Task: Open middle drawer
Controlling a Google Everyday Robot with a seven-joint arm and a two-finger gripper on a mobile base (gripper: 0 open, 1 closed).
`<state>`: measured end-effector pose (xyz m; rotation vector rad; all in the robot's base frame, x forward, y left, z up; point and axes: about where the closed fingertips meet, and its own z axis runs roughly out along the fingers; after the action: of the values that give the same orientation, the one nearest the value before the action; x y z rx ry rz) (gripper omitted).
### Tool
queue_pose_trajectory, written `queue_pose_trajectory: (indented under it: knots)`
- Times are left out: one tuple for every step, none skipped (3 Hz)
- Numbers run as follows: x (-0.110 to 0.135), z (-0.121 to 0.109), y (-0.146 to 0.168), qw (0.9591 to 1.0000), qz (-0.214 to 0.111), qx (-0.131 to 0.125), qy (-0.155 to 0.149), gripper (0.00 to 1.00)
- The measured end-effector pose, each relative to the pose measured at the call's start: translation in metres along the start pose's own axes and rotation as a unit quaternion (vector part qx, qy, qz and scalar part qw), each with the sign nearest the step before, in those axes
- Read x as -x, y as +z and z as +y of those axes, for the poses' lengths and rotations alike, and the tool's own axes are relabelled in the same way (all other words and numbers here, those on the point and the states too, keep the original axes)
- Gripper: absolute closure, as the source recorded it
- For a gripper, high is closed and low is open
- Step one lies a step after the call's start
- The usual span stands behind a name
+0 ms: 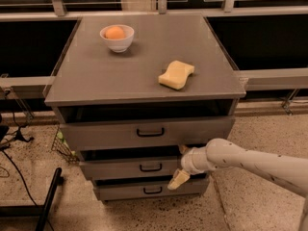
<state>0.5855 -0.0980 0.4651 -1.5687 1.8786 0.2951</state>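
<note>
The middle drawer (125, 169) is the second of three grey drawers in the cabinet. It has a low flat front and a small black loop handle (150, 167) at its centre. A dark gap shows above its front panel. My gripper (181, 164) is in front of the right part of this drawer front, just right of the handle. Its cream fingers are spread one above the other, open and holding nothing; the lower fingertip (178, 180) hangs near the drawer's bottom edge. The white arm (250, 162) comes in from the right.
The top drawer (144, 131) has a taller front with a wider handle; the lowest drawer (144, 190) sits below. On the cabinet top (86, 76) stand a white bowl with an orange (116, 36) and a yellow sponge (176, 74). Black cables and a bar (48, 201) lie on the floor at left.
</note>
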Motion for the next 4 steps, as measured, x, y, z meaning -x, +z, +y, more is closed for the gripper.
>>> queue_pose_trajectory:
  knots:
    - [-0.009, -0.008, 0.014, 0.9997, 0.013, 0.014, 0.014, 0.00]
    - [-0.018, -0.010, 0.025, 0.9986, 0.028, 0.031, 0.031, 0.00]
    - [-0.024, -0.008, 0.032, 0.9970, 0.039, 0.049, 0.046, 0.00]
    - [-0.028, 0.001, 0.035, 0.9946, 0.049, 0.070, 0.058, 0.00]
